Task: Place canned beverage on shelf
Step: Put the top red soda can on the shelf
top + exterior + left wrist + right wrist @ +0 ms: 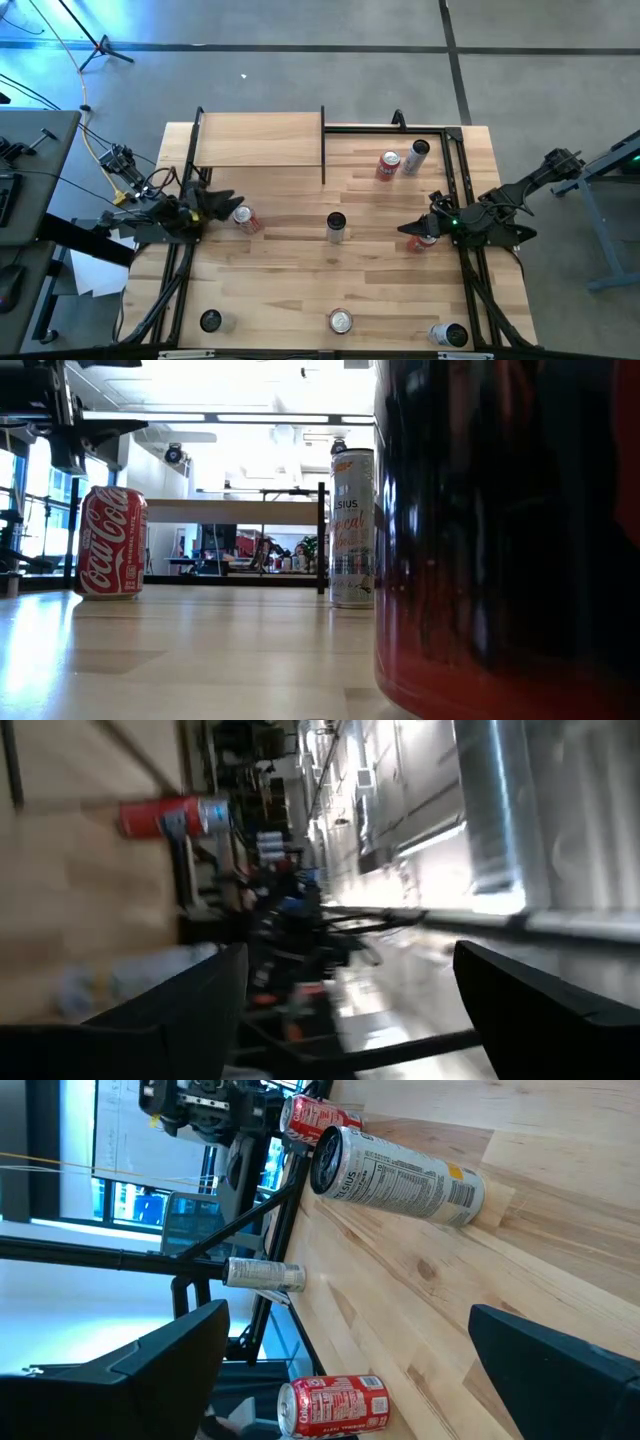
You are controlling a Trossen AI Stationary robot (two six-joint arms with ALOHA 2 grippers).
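The shelf [260,140], a pale board with thin black posts, stands at the table's far left. My left gripper [226,203] [350,950] hangs open at the table's left, beside an upright red cola can [246,219] [110,542]; nothing is between its fingers. A tall white can [336,227] [351,525] [400,1175] stands at mid-table. At the right, my right gripper [411,231] [350,1310] is open and holds nothing; a red can [427,241] stands close under it.
A red can [387,165] and a tall dark-topped can [418,156] stand at the far right. Three more cans stand along the near edge [210,320] [340,321] [449,335]. One near can [510,540] fills the low view's right. Black frame rails [462,170] run along both table sides.
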